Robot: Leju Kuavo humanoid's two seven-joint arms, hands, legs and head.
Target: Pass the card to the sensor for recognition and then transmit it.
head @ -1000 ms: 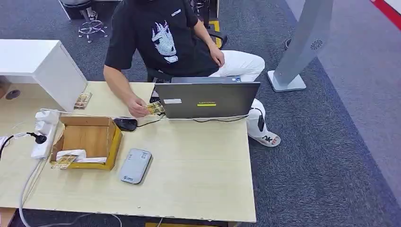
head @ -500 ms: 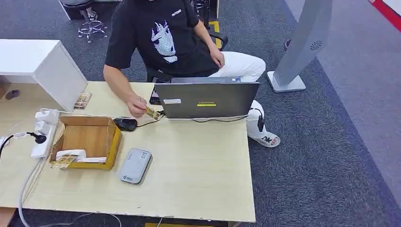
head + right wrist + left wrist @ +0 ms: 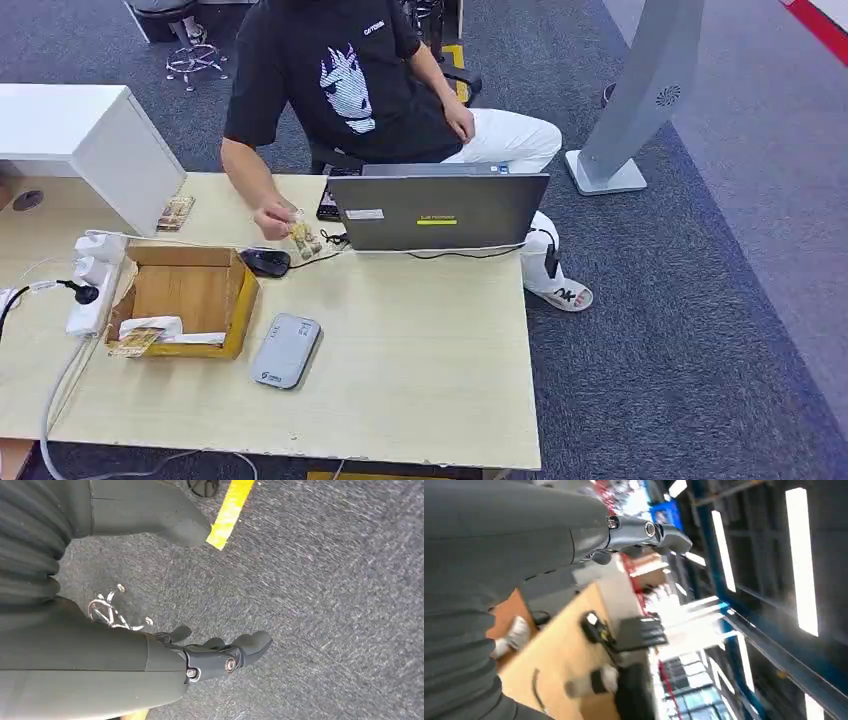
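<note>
Head view shows a person (image 3: 340, 75) seated behind a laptop (image 3: 438, 212), one hand (image 3: 272, 222) lifting a card (image 3: 303, 240) just above the counter (image 3: 420, 350), near the mouse (image 3: 266, 262). The grey sensor (image 3: 286, 350) lies flat nearer the robot, beside an open cardboard box (image 3: 185, 298) that has another card at its front edge. The left robot hand (image 3: 639, 532), in its wrist view, is swinging upward with fingers extended and nothing in it; the right robot hand (image 3: 220, 657) hangs over the carpet, fingers loosely apart and likewise empty. I'd judge the step in hand is taking the offered card: one arm should rise over the counter edge, palm opened toward the person, and pinch the card by a free edge, keeping its face flat for the sensor.
</note>
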